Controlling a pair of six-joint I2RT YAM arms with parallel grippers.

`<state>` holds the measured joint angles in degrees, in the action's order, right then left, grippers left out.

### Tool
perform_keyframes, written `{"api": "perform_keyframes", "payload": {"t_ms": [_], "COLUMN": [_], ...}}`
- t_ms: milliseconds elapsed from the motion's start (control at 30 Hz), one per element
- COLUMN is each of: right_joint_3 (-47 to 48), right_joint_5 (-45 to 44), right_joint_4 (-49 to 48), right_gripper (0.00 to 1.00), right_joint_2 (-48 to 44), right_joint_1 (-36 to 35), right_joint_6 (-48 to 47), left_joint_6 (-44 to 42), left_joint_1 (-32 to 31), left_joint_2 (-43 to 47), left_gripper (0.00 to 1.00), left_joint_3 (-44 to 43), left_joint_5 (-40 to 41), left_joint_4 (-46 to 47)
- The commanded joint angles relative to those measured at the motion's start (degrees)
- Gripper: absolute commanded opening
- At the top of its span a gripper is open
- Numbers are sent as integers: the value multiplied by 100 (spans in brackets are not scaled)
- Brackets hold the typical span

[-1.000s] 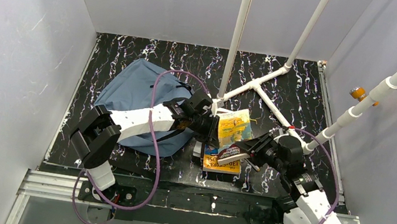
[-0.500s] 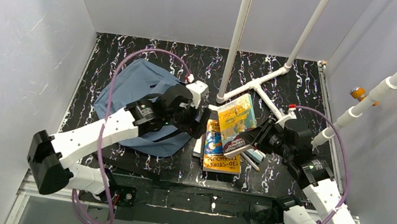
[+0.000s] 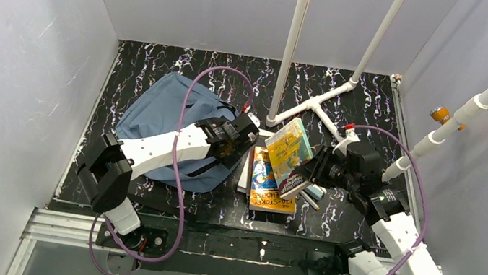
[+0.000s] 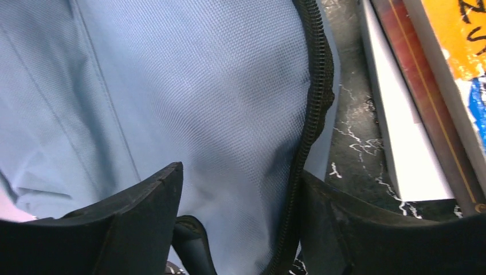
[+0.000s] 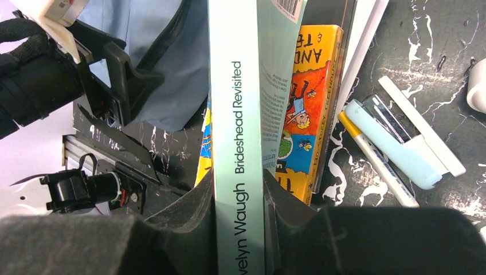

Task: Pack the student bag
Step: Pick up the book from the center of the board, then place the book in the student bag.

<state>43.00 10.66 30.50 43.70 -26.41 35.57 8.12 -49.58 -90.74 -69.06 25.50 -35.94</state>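
The student bag (image 3: 162, 107) lies flat on the left half of the dark mat, slate-blue with a dark zipper (image 4: 315, 86) along its edge. My left gripper (image 3: 241, 133) hovers over the bag's right edge. It is open (image 4: 240, 195), with blue fabric and the zipper line between its two black fingers. My right gripper (image 3: 304, 179) is shut on a paperback (image 3: 288, 146) with a yellow-green cover, held tilted up off the table. In the right wrist view its pale green spine (image 5: 238, 114) reads "Brideshead Revisited" and stands clamped between the fingers (image 5: 239, 212).
A stack of books (image 3: 270, 189) lies beside the bag, an orange one (image 5: 304, 103) showing and a white one (image 4: 401, 149) next to the zipper. Pens and a pale blue marker (image 5: 395, 154) lie right of the stack. A white pipe frame (image 3: 319, 105) stands behind.
My left gripper has left the paperback, opened and swung left over the bag's zipper edge. My right gripper has tightened on the paperback and now holds it alone, more upright.
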Motion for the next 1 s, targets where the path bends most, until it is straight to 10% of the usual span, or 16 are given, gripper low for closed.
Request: {"api": "perform_keyframes", "payload": {"t_ms": [0, 667, 967], "right_joint_3": [527, 1163, 975], "right_joint_5": [236, 1521, 3446], "right_joint_4": [-520, -405, -1936], "right_gripper": [1, 1, 1], "right_joint_2": [-22, 689, 1235], "right_joint_1": [-22, -21, -42], "right_joint_6": [-237, -918, 167], "left_joint_6": [40, -64, -184], "left_joint_1": [-12, 38, 173], "left_joint_2": [19, 1473, 1826], "left_gripper": [59, 3, 0], "left_joint_3": [-329, -122, -79], "left_joint_5": [898, 1569, 1350], "left_joint_4": [-276, 61, 233]}}
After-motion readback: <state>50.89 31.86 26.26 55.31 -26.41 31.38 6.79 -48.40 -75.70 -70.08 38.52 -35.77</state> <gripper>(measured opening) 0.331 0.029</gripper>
